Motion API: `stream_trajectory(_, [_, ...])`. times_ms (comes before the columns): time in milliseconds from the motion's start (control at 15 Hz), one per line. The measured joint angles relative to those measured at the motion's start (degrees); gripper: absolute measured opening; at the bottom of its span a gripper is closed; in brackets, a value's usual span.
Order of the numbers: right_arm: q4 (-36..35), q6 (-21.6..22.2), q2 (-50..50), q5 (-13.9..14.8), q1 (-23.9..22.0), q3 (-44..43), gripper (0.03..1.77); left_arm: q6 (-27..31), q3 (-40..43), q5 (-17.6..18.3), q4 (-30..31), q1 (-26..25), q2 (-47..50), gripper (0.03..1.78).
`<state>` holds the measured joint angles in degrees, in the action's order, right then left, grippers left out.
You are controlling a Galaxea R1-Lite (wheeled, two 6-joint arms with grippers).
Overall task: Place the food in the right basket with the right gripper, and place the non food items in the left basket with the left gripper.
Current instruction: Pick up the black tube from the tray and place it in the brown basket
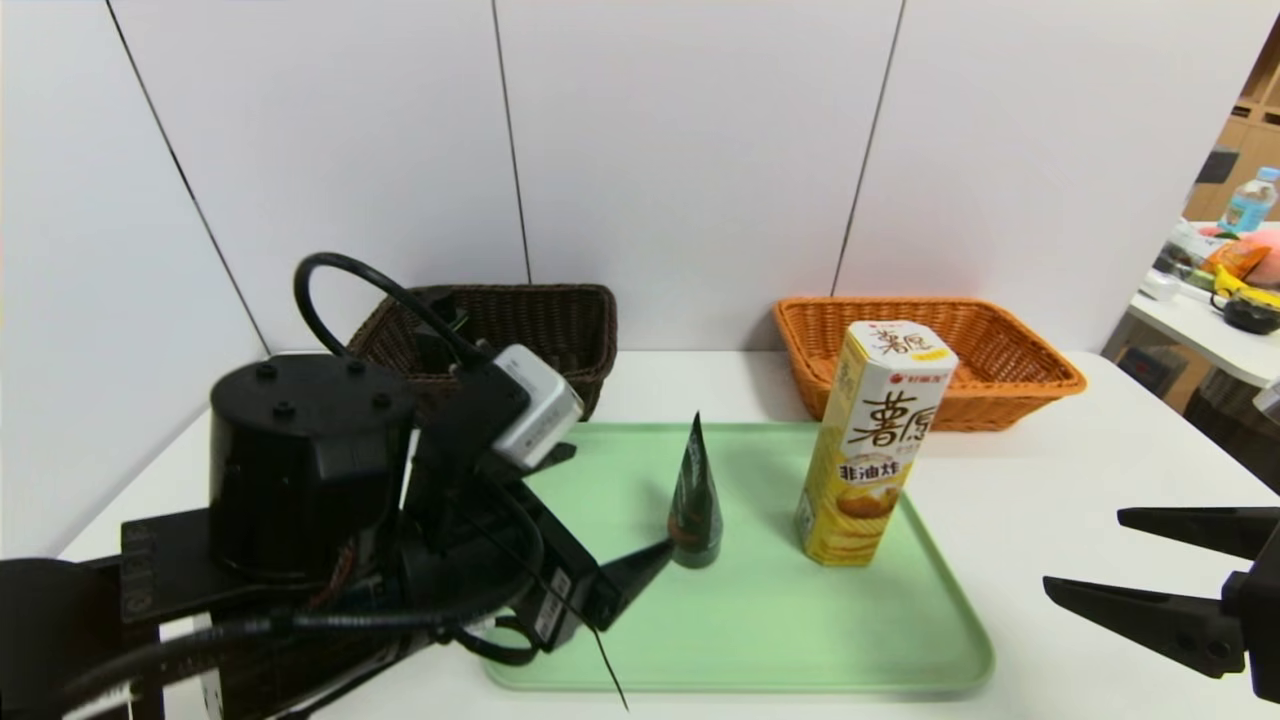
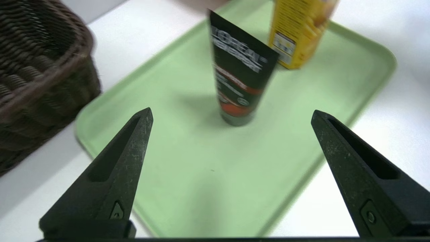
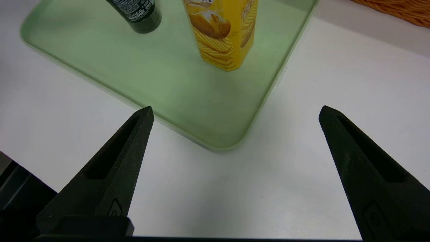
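Note:
A black cosmetic tube [image 1: 695, 500] stands cap-down in the middle of the green tray [image 1: 760, 620]. A tall yellow chips box [image 1: 875, 445] stands upright to its right. My left gripper [image 1: 632, 575] hovers low over the tray's left part. In the left wrist view it [image 2: 231, 111] is open, with the tube [image 2: 240, 77] a short way beyond the fingertips and not touched. My right gripper [image 1: 1083, 550] is open over bare table off the tray's front right corner. In the right wrist view it [image 3: 235, 107] holds nothing, and the chips box [image 3: 223, 33] stands farther ahead.
A dark brown wicker basket [image 1: 560, 330] stands at the back left, partly behind my left arm. An orange wicker basket [image 1: 1000, 360] stands at the back right. White wall panels close off the back. Another table with clutter [image 1: 1225, 270] is at the far right.

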<state>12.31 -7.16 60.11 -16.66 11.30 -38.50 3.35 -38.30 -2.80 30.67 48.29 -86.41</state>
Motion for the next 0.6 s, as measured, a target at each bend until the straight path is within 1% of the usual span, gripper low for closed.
stream_trajectory(200, [0.0, -0.1, 0.1, -0.1, -0.8, 0.0, 1.70, -1.0, 1.0, -7.2, 0.1, 7.4, -2.7, 1.68])
stream_trajectory(267, [-0.1, -0.2, 0.1, -0.1, -1.1, 0.0, 1.70, -1.3, 0.9, -10.2, 0.2, 9.3, -4.0, 1.69])
stream_trajectory(333, [-0.1, -0.2, 0.3, -0.2, -1.3, 0.0, 1.70, -1.7, 0.5, -12.2, 0.7, 10.3, -5.2, 1.69])
stream_trajectory(467, [-0.1, -0.2, 0.6, -0.2, -1.5, 0.0, 1.70, -2.5, -0.3, -13.5, 3.7, 11.4, -8.2, 1.69])
stream_trajectory(600, [-0.1, -0.2, 1.1, -0.2, -1.7, -0.2, 1.70, -2.7, -1.0, -14.9, 8.0, 11.8, -11.2, 1.69])
